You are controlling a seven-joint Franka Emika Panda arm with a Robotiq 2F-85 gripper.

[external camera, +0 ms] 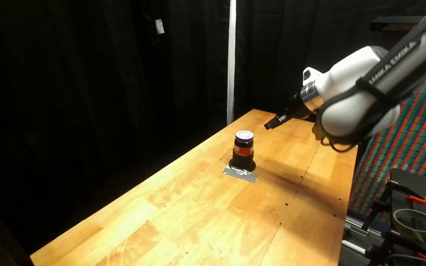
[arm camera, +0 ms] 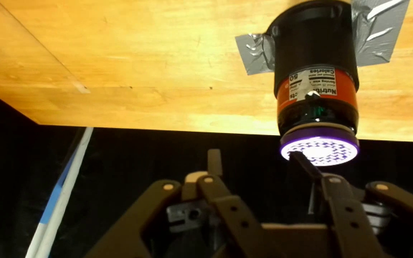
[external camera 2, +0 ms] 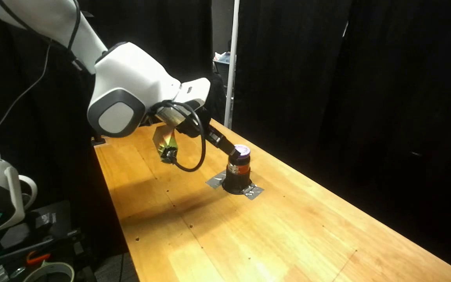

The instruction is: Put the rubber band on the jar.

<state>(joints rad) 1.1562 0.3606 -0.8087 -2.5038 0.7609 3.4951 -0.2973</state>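
Observation:
The jar (external camera: 244, 151) is short and dark with an orange-red label and a purple-white lid. It stands upright in a black holder (external camera: 242, 162) on the wooden table, and it also shows in an exterior view (external camera 2: 239, 169) and in the wrist view (arm camera: 317, 111). My gripper (arm camera: 258, 161) is open, with nothing seen between its fingers. In the wrist view its right fingertip overlaps the lid; contact cannot be told. In an exterior view the gripper (external camera: 268, 126) is apart from the jar. A thin tan line (arm camera: 319, 125) rings the jar under the lid; whether it is the rubber band is unclear. No loose band shows.
Silver tape (external camera 2: 253, 192) fixes the holder to the wooden table (external camera 2: 288, 235). A black curtain hangs beyond the table's far edge, with a white pole (external camera: 231, 62) before it. A cable loops below the wrist. A side cart holds a tape roll (external camera: 415, 221).

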